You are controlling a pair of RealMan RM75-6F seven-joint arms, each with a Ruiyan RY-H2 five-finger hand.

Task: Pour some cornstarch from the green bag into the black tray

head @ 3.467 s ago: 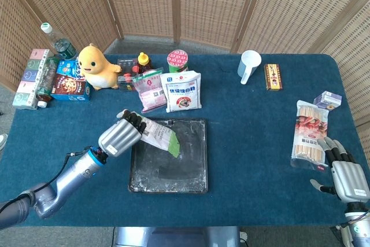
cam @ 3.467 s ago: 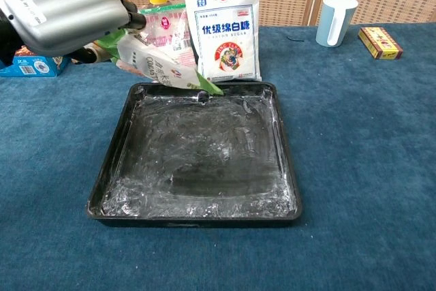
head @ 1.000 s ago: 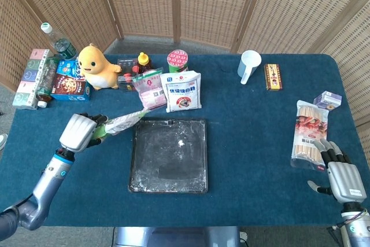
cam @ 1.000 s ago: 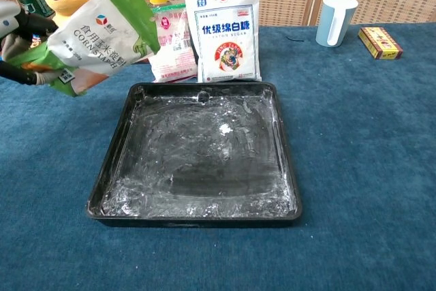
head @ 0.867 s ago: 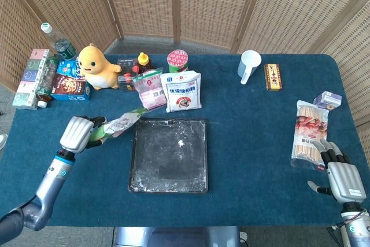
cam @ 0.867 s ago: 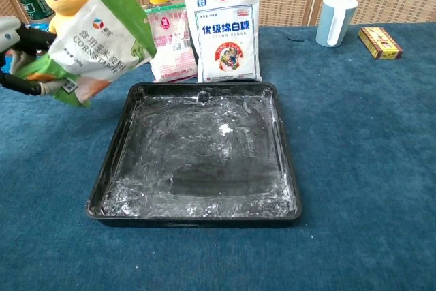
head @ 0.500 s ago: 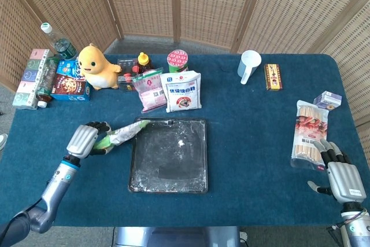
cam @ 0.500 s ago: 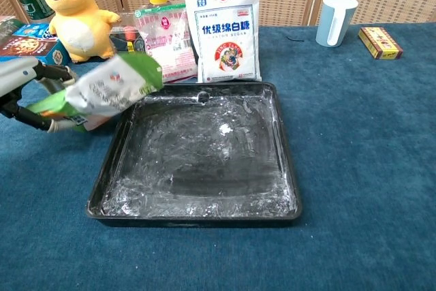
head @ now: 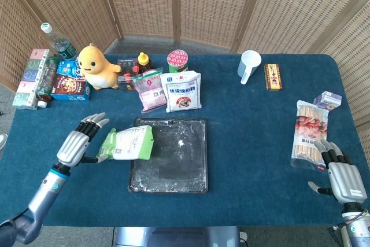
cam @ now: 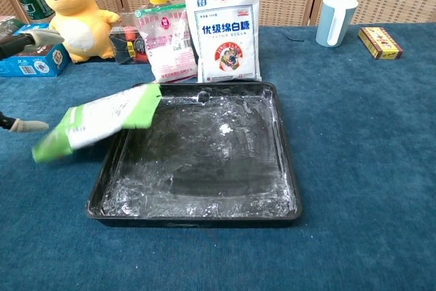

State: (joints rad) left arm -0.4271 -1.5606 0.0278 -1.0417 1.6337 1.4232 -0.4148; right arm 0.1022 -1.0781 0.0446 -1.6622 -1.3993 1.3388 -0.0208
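Note:
The green and white cornstarch bag (head: pixel 128 143) lies tilted across the left rim of the black tray (head: pixel 167 190), its top end over the tray. The chest view shows the bag (cam: pixel 102 120) leaning on the tray's left wall (cam: pixel 107 176). My left hand (head: pixel 78 143) is just left of the bag with fingers spread, holding nothing; its thumb seems near the bag's bottom end. Only its fingertips (cam: pixel 27 126) show in the chest view. A small white lump of powder (cam: pixel 224 128) sits in the smeared tray. My right hand (head: pixel 345 179) is held open above the table's right front corner.
Behind the tray stand a white sugar bag (head: pixel 183 91) and a pink bag (head: pixel 150 89). A yellow toy (head: pixel 95 66), boxes (head: pixel 69 80) and bottles fill the back left. A white mug (head: pixel 249 66) is at the back; a packet of sticks (head: pixel 310 134) lies near my right hand.
My left hand brought the bag down from the air, let go of it and drew back to the left with fingers spread. The bag now rests on the tray's left rim.

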